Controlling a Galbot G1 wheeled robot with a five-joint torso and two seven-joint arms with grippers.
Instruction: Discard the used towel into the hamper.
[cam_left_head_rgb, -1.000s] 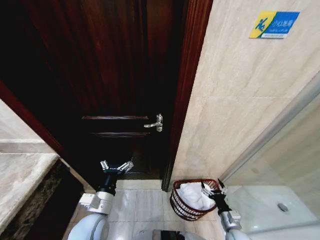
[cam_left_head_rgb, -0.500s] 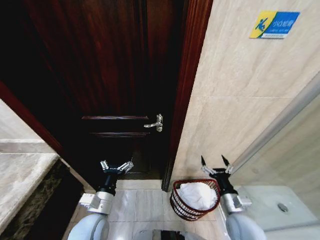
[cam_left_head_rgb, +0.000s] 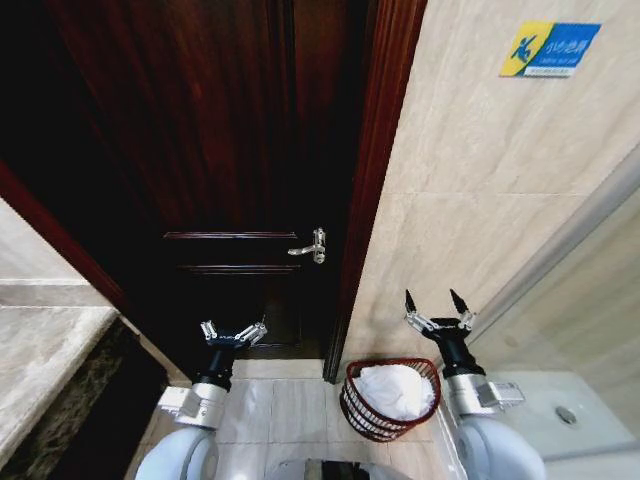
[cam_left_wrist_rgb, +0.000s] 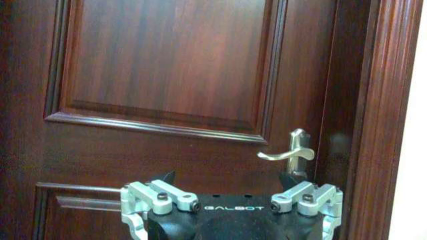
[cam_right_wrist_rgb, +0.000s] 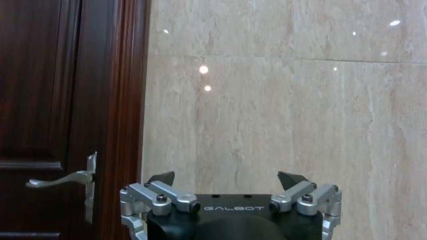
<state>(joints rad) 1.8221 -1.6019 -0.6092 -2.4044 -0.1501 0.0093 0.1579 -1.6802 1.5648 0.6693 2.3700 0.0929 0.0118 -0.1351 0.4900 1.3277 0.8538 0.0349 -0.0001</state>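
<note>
Head view: towel (cam_left_head_rgb: 392, 390) lies white and bunched inside the hamper (cam_left_head_rgb: 358, 408), which stands on the floor tiles by the door frame. My right gripper (cam_left_head_rgb: 436, 308) is raised above the hamper's far rim, jaws spread, holding nothing. Left gripper (cam_left_head_rgb: 232, 332) parked before the door (cam_left_head_rgb: 200, 150), also released. Judgement: drop done; lift clear without snagging the weave.

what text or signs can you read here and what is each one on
"GALBOT": on the body of the left gripper, in the left wrist view.
"GALBOT": on the body of the right gripper, in the right wrist view.
Blue and yellow sign on the marble wall: figure pictogram; characters too small to read.
</note>
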